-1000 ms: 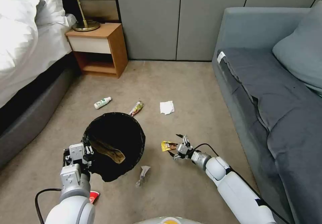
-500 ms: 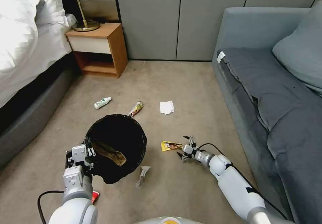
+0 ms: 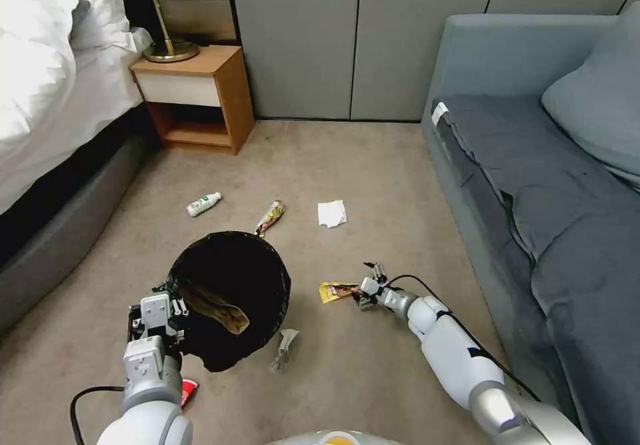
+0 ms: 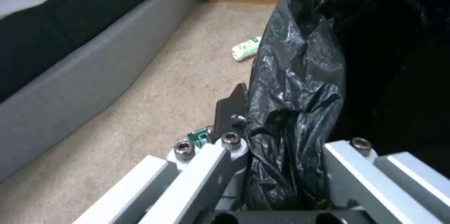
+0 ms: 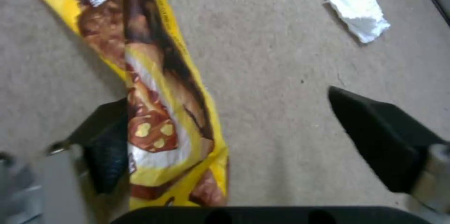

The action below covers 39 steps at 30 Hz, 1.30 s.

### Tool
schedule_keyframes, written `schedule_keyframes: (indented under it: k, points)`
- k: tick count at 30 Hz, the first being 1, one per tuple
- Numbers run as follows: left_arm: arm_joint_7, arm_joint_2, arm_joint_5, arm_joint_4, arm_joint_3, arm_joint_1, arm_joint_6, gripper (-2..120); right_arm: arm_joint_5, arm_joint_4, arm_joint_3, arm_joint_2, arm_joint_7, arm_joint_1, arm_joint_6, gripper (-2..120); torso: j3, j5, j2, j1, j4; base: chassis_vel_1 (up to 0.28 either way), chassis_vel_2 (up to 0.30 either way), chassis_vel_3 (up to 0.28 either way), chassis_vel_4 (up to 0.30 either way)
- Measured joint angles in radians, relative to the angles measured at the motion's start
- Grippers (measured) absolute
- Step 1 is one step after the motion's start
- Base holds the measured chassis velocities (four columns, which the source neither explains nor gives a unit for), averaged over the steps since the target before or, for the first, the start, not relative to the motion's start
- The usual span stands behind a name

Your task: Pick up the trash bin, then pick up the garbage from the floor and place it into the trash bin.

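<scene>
6 litter pieces (image 3: pixel 203 204) on beige carpet (image 3: pixel 373 185)

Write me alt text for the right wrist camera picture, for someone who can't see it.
The right gripper is open low over beige carpet, its black fingers on either side of one end of a yellow snack wrapper that lies flat on the floor. A crumpled white tissue lies farther off on the carpet.
</scene>
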Motion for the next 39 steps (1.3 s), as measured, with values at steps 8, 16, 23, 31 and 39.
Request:
schedule_keyframes:
  k: [8,16,23,31,39]
  points:
    - [0.000,-0.001,0.000,-0.005,0.000,0.000,-0.002,3,0.022,-0.008,-0.007,0.008,0.003,-0.018,-0.006,59,0.000,0.0000,0.000,0.000,0.0000,0.000,0.000,0.000,0.000]
    - [0.000,-0.002,0.000,-0.005,0.002,-0.004,-0.005,3,0.027,-0.002,-0.007,0.009,0.007,-0.041,-0.007,29,0.000,0.0001,0.000,0.000,0.0000,0.000,0.000,0.000,0.000]
    - [0.000,-0.001,0.000,-0.005,0.002,-0.006,-0.006,3,0.037,0.004,-0.009,0.009,0.010,-0.046,-0.011,4,0.000,0.0001,0.000,0.000,0.0000,0.000,0.000,0.000,0.000]
    - [0.000,0.000,0.000,-0.006,0.006,-0.011,-0.006,3,0.072,0.033,-0.009,-0.005,0.012,-0.059,-0.011,0,0.000,0.0000,0.000,0.000,-0.0001,0.000,0.000,0.000,0.000]
    - [0.001,0.010,-0.003,0.001,0.008,-0.019,-0.003,3,0.281,0.217,-0.007,-0.038,0.024,-0.162,-0.015,0,0.000,0.0001,0.000,0.000,0.0000,0.000,0.000,0.000,0.000]
